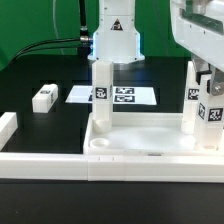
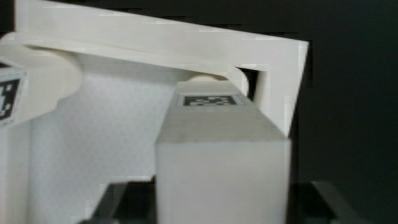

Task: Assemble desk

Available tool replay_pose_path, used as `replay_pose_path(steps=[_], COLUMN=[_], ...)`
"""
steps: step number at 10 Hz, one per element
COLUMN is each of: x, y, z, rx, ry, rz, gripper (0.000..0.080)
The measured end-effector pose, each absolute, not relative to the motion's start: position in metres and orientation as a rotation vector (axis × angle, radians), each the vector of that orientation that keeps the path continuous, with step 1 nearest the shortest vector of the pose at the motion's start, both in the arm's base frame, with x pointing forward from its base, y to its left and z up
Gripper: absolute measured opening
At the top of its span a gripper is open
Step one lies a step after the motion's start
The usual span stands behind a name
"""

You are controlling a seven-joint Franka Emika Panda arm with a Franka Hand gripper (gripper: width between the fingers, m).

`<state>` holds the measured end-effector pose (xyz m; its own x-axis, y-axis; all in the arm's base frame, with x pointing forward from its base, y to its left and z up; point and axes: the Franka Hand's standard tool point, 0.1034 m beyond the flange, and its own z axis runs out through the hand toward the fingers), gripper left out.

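Toward the counter's (image 1: 40, 72) front edge, on the exterior view's right, your gripper (image 1: 207, 80) grasps an upright leg (image 1: 213, 118) at the desk top (image 1: 150, 151). Two more legs (image 1: 101, 88) (image 1: 190, 100) stand there.

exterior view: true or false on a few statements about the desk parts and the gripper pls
1. A loose leg lies on the table at the exterior view's left. True.
2. No leg stands in the desk top yet. False: an upright leg stands at its rear corner on the exterior view's left, and another stands on the right.
3. The gripper is empty. False: in the wrist view the held leg sits between its fingers.
4. The marker board lies inside the desk top. False: it lies on the table behind it.
5. The gripper is at the exterior view's right end of the desk top. True.
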<state>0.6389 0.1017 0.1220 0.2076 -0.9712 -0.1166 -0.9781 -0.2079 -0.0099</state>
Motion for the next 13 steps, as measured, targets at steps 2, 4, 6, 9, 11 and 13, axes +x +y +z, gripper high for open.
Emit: replay_pose_path(steps=[2,4,6,9,11,13], x=[0.6399,0.6398,0.6397,0.642,0.6421,0.6414], y=[0.1018,0.1011,0.1006,0.0986,0.0994,0.1022], z=[0.1233,0.1227,0.1226,0.1236,0.1229,0.1222], rx=[-2.454,-2.594,-2.707,-2.977,-3.02,-3.048], ry=[1.825,1.609,1.412,0.825,0.672,0.508], rz=[0.119,0.109,0.097,0.053,0.042,0.028], gripper=[0.0507,0.0643,0.0648,0.0649,0.0649,0.0649])
